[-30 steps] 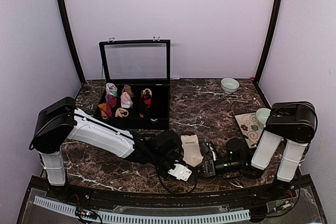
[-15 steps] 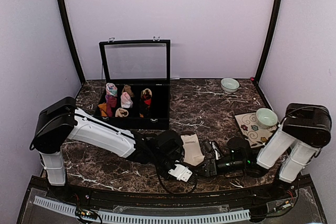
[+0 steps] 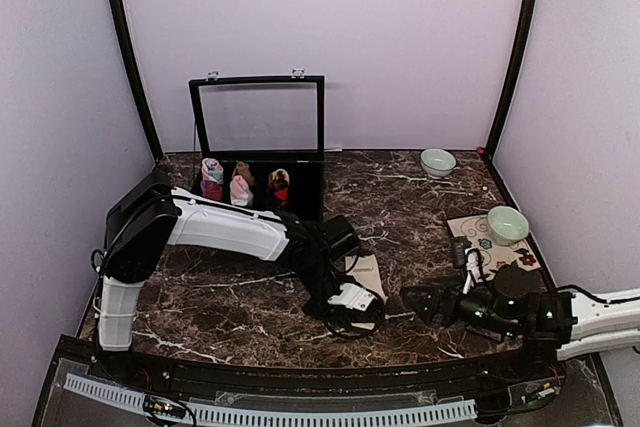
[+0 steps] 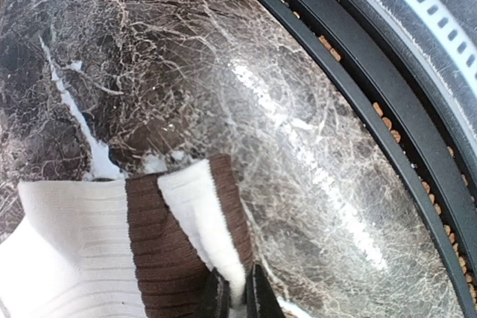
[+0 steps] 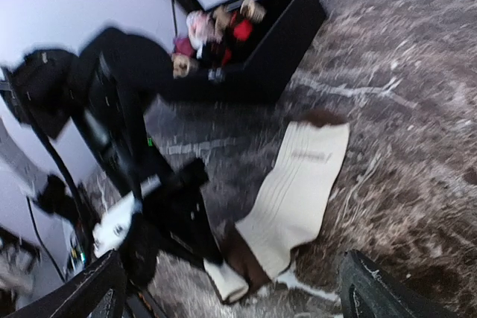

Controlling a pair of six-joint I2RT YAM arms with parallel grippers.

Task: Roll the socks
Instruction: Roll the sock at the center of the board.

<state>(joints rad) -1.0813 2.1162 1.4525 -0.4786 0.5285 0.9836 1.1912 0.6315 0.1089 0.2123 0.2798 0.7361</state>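
- now, left gripper [image 4: 235, 297] pressed tight on the cream sock [image 4: 71, 232] at its brown cuff, bottom centre of the left wrist view
- sock stretched out on the marble table [image 3: 230, 292], lower centre of the top view, near end folded up
- right gripper [image 3: 420, 299] spread wide, holding nothing, just right of the sock

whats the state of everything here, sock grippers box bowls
cream sock: unrolled, lying mostly flat
left gripper: shut on the cream sock's cuff end
right gripper: open, empty
box lid: open, upright
far bowl: upright
near bowl: upright, on patterned mat
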